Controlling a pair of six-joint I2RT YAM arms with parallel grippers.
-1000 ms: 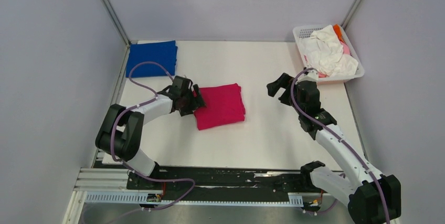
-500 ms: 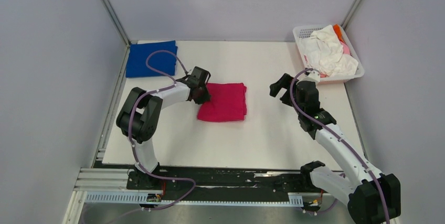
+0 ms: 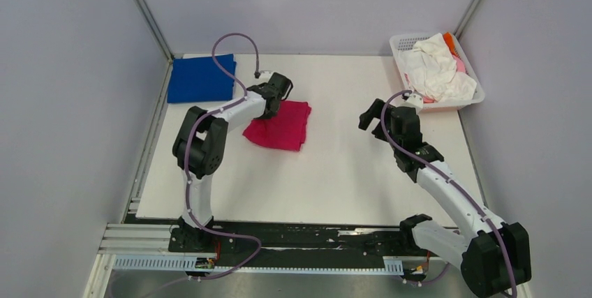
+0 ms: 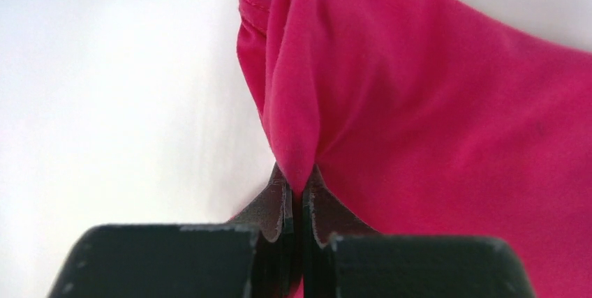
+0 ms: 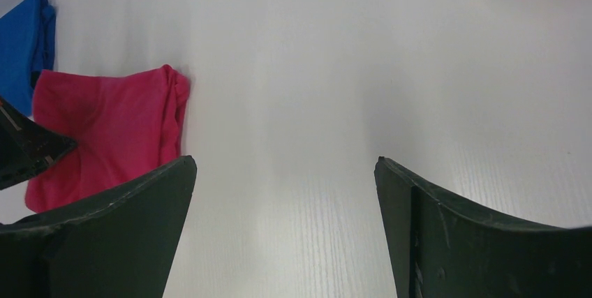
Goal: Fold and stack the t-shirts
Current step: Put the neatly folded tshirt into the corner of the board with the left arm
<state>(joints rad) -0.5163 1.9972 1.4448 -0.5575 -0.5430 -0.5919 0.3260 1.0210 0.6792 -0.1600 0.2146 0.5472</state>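
A folded magenta-red t-shirt [image 3: 283, 127] [image 4: 433, 109] [image 5: 105, 123] lies on the white table [image 3: 335, 172], left of centre. My left gripper [image 3: 279, 94] [image 4: 297, 179] is shut on its left edge, pinching a ridge of cloth between the fingertips. A folded royal-blue t-shirt [image 3: 201, 79] [image 5: 21, 40] lies flat in the far left corner, apart from the red one. My right gripper [image 3: 373, 113] [image 5: 286, 165] hangs open over bare table right of centre, holding nothing. More t-shirts, white [image 3: 436, 68], pink and orange, are heaped in the basket.
A white lattice basket [image 3: 405, 43] sits at the far right corner of the table. Grey walls close in the back and both sides. A purple cable [image 3: 234, 40] loops up from the left arm.
My left gripper has shut on the red t-shirt's edge and dragged it toward the far left, nearer the blue one. The right arm has barely moved.
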